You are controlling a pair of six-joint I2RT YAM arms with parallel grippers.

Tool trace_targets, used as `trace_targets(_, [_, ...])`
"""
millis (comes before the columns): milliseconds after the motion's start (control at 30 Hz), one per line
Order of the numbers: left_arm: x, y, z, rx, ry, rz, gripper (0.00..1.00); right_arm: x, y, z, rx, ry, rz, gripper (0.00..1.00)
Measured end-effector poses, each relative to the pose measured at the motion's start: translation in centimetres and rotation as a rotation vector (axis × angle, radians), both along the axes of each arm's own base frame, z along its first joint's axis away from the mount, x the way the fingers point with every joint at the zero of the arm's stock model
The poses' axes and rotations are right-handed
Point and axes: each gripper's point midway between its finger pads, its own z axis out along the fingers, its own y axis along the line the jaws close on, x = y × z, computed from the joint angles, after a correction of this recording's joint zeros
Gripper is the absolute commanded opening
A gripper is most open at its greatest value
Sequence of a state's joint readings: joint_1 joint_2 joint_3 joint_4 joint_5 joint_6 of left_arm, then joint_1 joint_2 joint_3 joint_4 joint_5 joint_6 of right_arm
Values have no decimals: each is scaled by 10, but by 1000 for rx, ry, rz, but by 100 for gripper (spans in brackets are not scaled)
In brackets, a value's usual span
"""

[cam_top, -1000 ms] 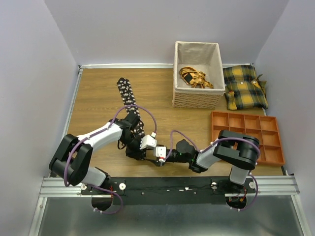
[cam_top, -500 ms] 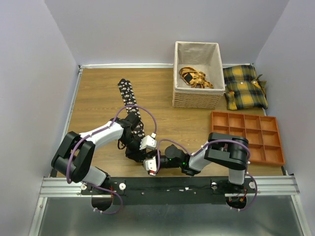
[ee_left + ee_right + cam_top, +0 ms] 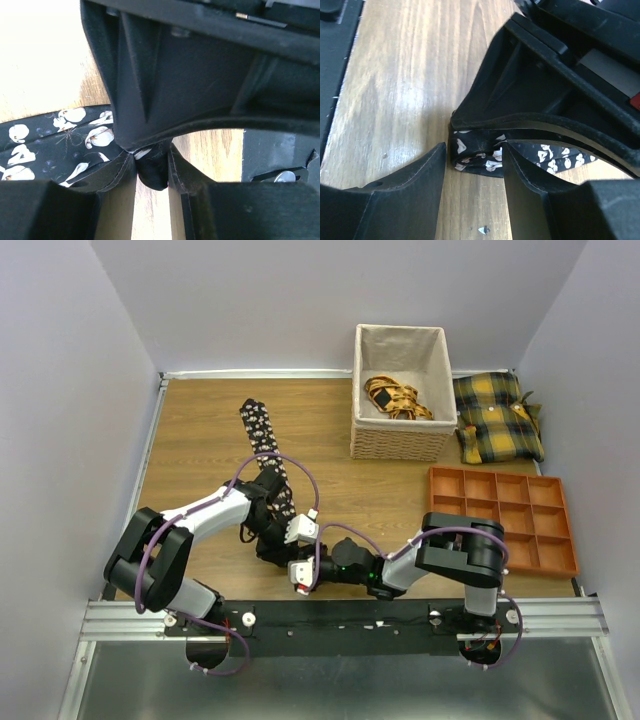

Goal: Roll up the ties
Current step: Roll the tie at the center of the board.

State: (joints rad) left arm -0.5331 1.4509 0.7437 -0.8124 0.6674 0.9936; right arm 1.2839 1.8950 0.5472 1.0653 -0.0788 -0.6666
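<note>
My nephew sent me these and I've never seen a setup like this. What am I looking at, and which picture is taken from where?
These are two robot arms bolted at the near edge of a wooden table, each ending in a two-finger gripper. The wide picture looks down from above and behind them. The two close-ups come from a camera on each wrist. On the table lie a long black flowered tie, a wicker basket holding something yellow-orange, plaid cushions and an orange compartment tray. The left gripper pinches the tie near its near end. The right gripper has its fingers on either side of the folded end, with a small gap showing, so it does not seem to be squeezing it.
</note>
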Motion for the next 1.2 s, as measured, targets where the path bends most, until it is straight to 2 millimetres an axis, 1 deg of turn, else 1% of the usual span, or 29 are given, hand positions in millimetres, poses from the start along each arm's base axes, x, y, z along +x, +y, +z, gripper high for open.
trace_targets(200, [1,-4,1,-20,-6,-4,34,9,-4,-2,-7,28,-83,56])
trace_targets(367, [1,-6,2,-30,-6,-5,34,6,-3,-2,-10,45,-89,56])
trace_targets(467, [1,-5,2,-28,-5,-3,34,6,2,-2,-14,51,-88,54])
trace_targets(567, [2,-3,2,-21,-3,5,34,6,6,-3,-19,63,-91,46])
trace_targets(600, [3,-2,1,-18,-3,11,34,6,7,-4,-19,70,-92,40])
trace_targets(700, [3,1,1,-4,-3,16,34,5,8,-6,-19,94,-100,31])
trace_targets(833, [2,1,0,-3,-5,15,36,3,7,-8,-17,129,-110,26])
trace_targets(933, [2,1,0,-4,-7,24,52,3,7,-8,-11,152,-118,23])
trace_targets(967, [2,0,0,-5,-6,29,67,3,7,-8,-10,156,-120,22])
trace_targets(1000, [3,0,0,-6,-5,36,74,2,7,-9,-9,163,-122,18])
trace_targets(1067, [4,-2,2,-15,-2,53,84,0,7,-9,-9,172,-122,15])
trace_targets(1133, [7,-5,6,-35,-19,56,88,-6,8,-10,-2,202,-122,4])
trace_targets(1167, [7,-6,6,-39,-24,55,91,-6,8,-10,3,220,-128,2])
trace_targets(1200, [7,-7,7,-43,-31,51,92,-7,8,-10,11,245,-137,2])
